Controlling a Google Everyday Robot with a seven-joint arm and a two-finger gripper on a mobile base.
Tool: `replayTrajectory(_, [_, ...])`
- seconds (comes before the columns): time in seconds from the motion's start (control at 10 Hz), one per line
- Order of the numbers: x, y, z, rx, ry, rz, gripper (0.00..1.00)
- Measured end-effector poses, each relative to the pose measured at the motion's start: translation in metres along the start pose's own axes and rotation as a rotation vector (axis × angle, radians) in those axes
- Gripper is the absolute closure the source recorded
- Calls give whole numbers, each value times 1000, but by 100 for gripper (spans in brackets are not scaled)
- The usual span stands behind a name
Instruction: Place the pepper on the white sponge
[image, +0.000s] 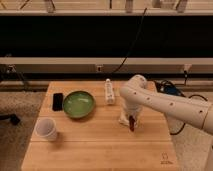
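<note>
The two-finger gripper (131, 118) on the white arm is hanging low over the right-centre of the light wooden table (100, 150). It is gripping the small elongated dark-red pepper (131, 124), which is pointing straight down. The pepper is hanging at the right edge of the flat whitish rectangular sponge (123, 120); contact cannot be told. A long white power strip (109, 92) is lying just behind. A round green bowl (78, 104), a flat black phone (58, 101) and a white cup (46, 128) are sitting further toward the view's left.

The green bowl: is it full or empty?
Empty: the green bowl shows only bare green inside. The hand is off to its right, low over the white sponge.
</note>
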Motion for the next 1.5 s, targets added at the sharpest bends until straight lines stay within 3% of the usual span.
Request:
replayTrajectory(1.0, [-4, -4, 3, -13, 7, -72, 98])
replayTrajectory(1.2, [-7, -7, 4, -12, 10, -98, 93])
replayTrajectory(1.5, [-8, -7, 5, -18, 10, -109, 92])
